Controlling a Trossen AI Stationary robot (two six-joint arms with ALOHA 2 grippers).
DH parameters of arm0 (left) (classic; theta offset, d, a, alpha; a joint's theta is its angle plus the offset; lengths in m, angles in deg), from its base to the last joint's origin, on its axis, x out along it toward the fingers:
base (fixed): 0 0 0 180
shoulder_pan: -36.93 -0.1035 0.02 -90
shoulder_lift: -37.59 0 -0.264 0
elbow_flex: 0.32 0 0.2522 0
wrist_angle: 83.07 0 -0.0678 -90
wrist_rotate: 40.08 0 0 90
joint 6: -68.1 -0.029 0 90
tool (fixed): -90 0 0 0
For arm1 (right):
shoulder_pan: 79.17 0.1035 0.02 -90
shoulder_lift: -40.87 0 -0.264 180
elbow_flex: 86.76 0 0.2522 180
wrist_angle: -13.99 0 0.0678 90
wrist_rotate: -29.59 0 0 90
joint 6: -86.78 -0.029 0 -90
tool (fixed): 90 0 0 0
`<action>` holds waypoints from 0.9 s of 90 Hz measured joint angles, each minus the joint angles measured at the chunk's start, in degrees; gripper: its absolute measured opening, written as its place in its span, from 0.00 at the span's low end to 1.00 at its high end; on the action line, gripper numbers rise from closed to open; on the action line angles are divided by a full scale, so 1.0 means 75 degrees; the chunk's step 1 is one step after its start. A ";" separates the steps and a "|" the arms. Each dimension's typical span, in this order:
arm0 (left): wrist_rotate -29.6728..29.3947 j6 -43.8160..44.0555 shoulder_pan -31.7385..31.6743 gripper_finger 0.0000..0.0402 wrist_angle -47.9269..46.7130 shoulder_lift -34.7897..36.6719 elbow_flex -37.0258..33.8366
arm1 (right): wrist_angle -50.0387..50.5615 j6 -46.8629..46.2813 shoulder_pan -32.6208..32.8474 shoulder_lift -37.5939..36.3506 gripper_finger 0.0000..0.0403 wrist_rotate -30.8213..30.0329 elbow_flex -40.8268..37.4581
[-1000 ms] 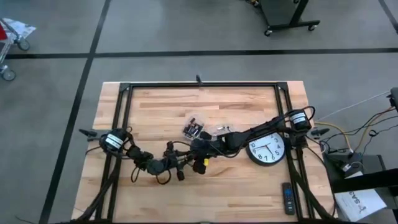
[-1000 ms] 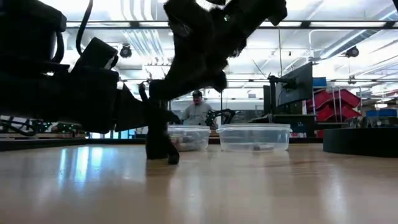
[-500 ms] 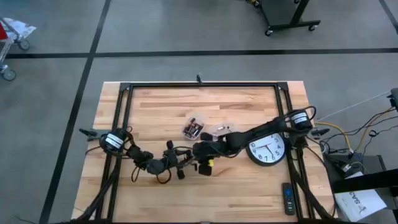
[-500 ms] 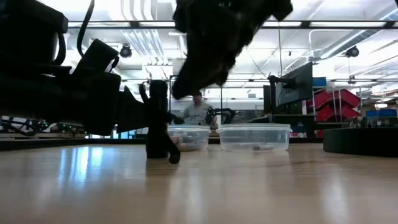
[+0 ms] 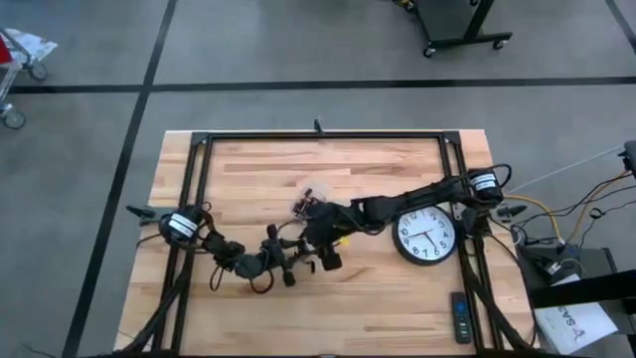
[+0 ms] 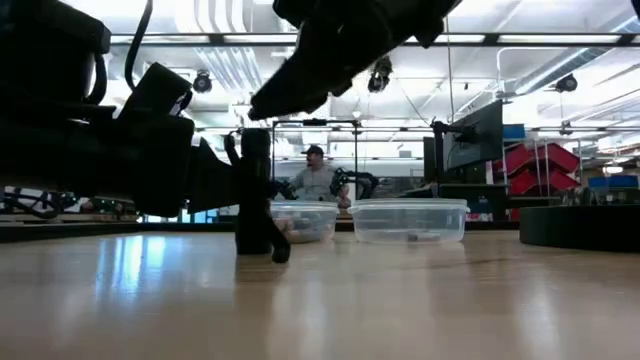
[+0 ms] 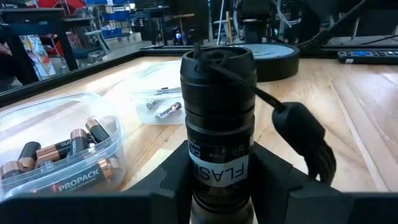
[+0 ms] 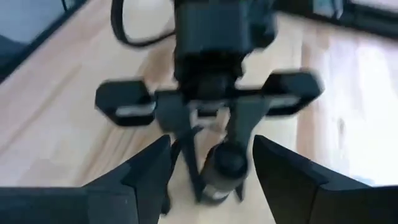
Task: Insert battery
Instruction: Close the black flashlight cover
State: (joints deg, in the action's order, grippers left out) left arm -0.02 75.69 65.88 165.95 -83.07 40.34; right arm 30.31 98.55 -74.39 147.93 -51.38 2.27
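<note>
The right gripper (image 5: 328, 261) hangs open and empty above the flashlight (image 7: 217, 118) — only the tube's end shows between its fingers. The left gripper (image 5: 288, 265) clamps the flashlight mid-table, tube mouth facing up. Loose batteries (image 7: 53, 152) lie in a clear tub just beside it — I'd fetch one and feed it straight down the bore.

Right wrist view: the right gripper (image 8: 208, 180) has its two dark fingers (image 8: 146, 180) spread wide, looking down past them at the left gripper (image 8: 214, 106), a dark block with side wings, motion-blurred. A dark cylinder, the flashlight (image 8: 222, 168), shows end-on between the right jaws, below the left gripper's body; contact with the right fingers can't be told. Light wooden bench (image 8: 56, 124) lies behind, with a black cable loop (image 8: 140, 28) near the left arm.
</note>
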 joint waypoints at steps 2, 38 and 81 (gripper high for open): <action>0.0003 0.0000 0.0003 0.24 0.0001 0.0000 0.0000 | -0.0051 0.0068 -0.0037 0.0000 0.49 0.0011 0.0001; 0.0020 0.0058 0.0003 0.25 -0.0003 0.0000 0.0006 | -0.0555 0.0454 -0.0479 0.0559 0.41 0.1538 -0.0003; 0.0010 0.0064 0.0007 0.24 -0.0005 0.0000 0.0009 | -0.0503 0.0693 -0.0592 0.0648 0.22 0.1653 -0.0047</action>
State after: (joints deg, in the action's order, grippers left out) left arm 0.06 76.18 65.93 165.91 -83.07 40.40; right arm 26.54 103.75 -78.83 152.79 -38.98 1.92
